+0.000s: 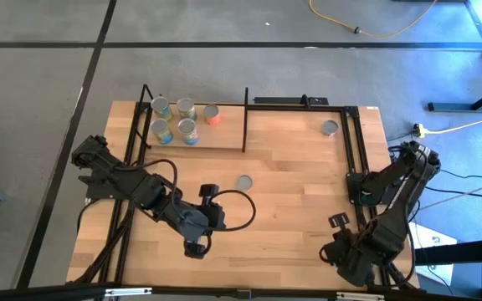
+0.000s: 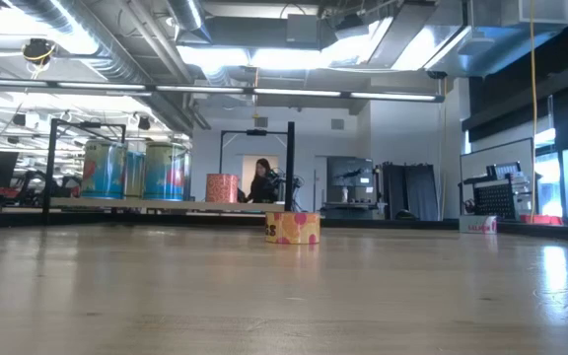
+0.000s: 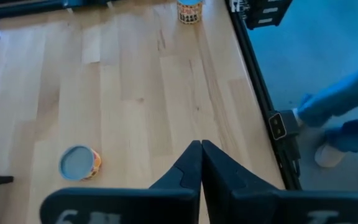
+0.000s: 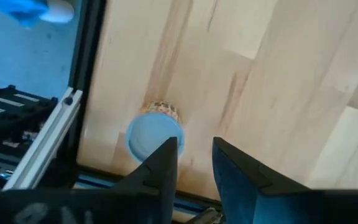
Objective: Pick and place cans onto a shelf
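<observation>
The surface (image 1: pixel 291 184) is pale wooden planking edged with black metal framing. At its near edge the left claw (image 1: pixel 196 248) hangs with fingers pressed together, gripping nothing; the right claw (image 1: pixel 335 251) sits at the near right corner, fingers a little apart, also empty. One can (image 1: pixel 243 182) stands alone mid-surface, yellow-labelled in the low view. Further back, another can (image 1: pixel 330 128) stands near the far right corner. At the far left, the shelf (image 1: pixel 195 134) carries five cans (image 1: pixel 174 119), four blue-labelled in a cluster and an orange-red one just beside them. Beyond lies a grey floor, ceiling lights and ductwork, and a seated person (image 2: pixel 261 182) in the room behind
</observation>
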Action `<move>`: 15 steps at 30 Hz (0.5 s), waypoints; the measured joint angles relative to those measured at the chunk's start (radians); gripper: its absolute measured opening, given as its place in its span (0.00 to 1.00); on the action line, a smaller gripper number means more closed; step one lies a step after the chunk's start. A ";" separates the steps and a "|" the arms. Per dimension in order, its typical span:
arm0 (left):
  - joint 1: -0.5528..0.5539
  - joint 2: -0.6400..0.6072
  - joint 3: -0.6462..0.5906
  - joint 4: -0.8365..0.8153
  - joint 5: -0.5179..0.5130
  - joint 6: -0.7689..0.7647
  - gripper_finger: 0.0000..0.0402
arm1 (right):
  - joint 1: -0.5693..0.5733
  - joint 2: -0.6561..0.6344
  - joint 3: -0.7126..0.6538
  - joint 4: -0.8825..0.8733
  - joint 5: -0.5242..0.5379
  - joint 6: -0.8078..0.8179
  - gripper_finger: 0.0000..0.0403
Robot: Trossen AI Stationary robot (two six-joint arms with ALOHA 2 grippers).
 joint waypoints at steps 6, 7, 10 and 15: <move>-0.021 0.000 0.000 0.000 -0.019 0.015 0.00 | 0.032 -0.006 0.000 -0.003 -0.001 -0.026 0.26; -0.025 0.000 0.000 0.000 -0.020 0.012 0.00 | 0.040 -0.008 0.000 -0.005 -0.005 -0.030 0.26; -0.033 0.000 0.000 0.000 -0.025 0.009 0.00 | 0.072 -0.029 0.000 -0.021 -0.009 -0.040 0.26; -0.033 0.000 0.000 0.000 -0.078 -0.022 0.00 | 0.124 -0.095 0.000 -0.071 0.036 -0.018 0.26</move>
